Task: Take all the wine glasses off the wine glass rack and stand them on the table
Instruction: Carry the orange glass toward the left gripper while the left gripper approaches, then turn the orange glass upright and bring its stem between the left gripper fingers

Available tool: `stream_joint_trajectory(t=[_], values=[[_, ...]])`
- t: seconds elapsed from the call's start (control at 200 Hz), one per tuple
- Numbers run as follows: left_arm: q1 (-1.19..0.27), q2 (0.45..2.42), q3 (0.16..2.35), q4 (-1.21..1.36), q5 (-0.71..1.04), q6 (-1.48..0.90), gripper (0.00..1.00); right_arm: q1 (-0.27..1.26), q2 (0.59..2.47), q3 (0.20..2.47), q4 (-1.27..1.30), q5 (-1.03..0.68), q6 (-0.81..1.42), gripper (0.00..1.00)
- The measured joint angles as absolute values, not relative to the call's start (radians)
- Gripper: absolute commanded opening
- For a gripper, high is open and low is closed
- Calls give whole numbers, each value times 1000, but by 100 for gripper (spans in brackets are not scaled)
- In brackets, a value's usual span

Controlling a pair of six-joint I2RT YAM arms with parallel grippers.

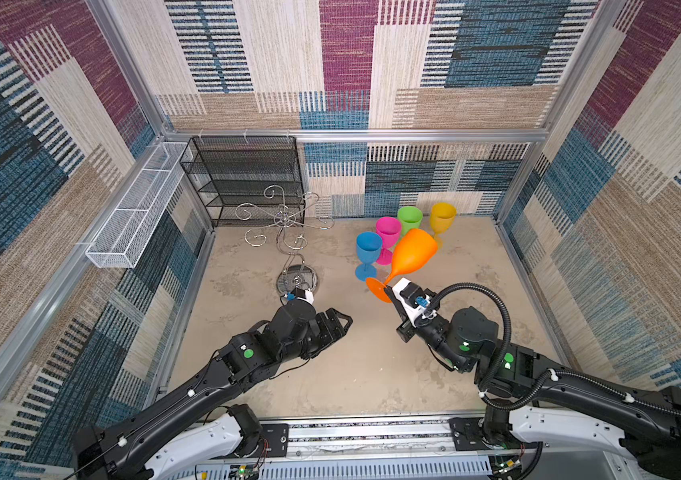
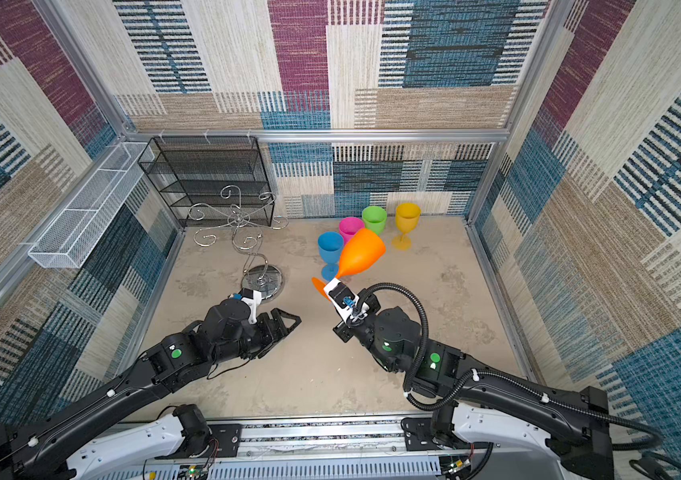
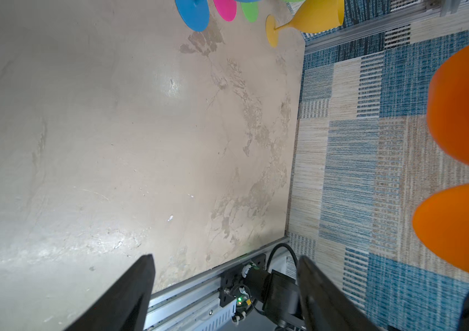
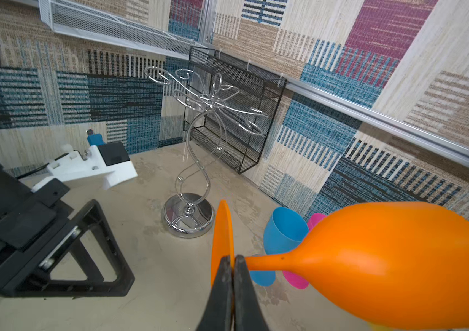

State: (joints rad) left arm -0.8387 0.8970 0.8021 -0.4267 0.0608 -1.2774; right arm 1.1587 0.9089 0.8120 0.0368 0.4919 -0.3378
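Right wrist view: orange plastic wine glass (image 4: 385, 263) off shiny chrome wire rack (image 4: 189, 220), tilted in mid-air, pinched at edge of thin foot by clamped right gripper (image 4: 232, 262). Probably light, stiff, slippery; best held at stem. In left wrist view: left gripper (image 3: 224, 258) spread wide, empty.

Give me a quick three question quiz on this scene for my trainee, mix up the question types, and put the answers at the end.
1. True or false: the shiny chrome wire wine glass rack carries no glass.
2. The right gripper grips the tilted orange plastic wine glass by: A its bowl, B its foot, C its rim.
3. How many other plastic glasses stand on the beige tabletop?
Key: 1 true. 2 B. 3 four: blue glass, pink glass, green glass, yellow glass.
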Motion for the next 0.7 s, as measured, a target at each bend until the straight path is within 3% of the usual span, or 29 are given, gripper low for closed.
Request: stream_joint_trajectory(t=[0.701], values=[[-648,751,643,-263,192,-1597,74,1395,1022,716,155,666,-698,0]])
